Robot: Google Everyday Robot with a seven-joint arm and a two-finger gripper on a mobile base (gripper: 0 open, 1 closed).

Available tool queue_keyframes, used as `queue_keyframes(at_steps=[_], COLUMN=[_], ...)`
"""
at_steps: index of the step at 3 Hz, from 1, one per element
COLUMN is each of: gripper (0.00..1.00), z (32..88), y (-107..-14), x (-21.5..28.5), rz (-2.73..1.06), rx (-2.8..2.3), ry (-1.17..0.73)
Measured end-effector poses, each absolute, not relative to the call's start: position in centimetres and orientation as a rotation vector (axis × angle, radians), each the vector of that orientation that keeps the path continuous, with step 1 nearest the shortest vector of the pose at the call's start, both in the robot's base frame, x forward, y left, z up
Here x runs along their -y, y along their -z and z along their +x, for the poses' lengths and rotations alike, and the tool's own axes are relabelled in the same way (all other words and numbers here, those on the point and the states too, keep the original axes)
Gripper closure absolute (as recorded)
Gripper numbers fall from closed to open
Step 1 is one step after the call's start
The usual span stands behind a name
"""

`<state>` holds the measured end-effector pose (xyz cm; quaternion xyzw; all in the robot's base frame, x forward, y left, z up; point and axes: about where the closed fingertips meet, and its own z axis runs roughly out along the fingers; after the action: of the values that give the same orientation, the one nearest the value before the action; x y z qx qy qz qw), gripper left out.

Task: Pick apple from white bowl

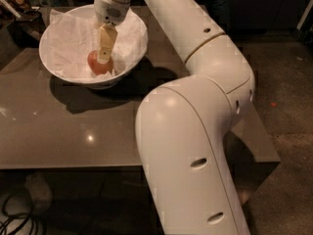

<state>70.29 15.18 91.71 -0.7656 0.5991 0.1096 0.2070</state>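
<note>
The apple [98,65], reddish-orange and small, lies in the white bowl [58,31] on crumpled white paper, right of the bowl's centre. The bowl stands at the far left of the grey table [73,126]. My gripper [104,58] reaches straight down into the bowl from the white wrist [111,6]. Its tan tip is right at the apple and covers the apple's right upper side. The apple still rests on the paper.
My white arm [195,131] fills the right and middle of the view and hides much of the table's right side. Dark objects [19,9] stand at the table's far left corner. Cables [17,214] lie on the floor at lower left.
</note>
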Motion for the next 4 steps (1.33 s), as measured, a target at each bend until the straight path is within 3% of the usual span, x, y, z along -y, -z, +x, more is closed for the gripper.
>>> queue_keyframes(at_steps=[2,4], gripper=[0.26,0.24], z=[70.3,70.2], y=[-90.1,-88.7], x=[-15.6,-15.4], rz=[-2.144,-2.161], rx=[-1.679,-1.697], ry=[-0.356,-0.384])
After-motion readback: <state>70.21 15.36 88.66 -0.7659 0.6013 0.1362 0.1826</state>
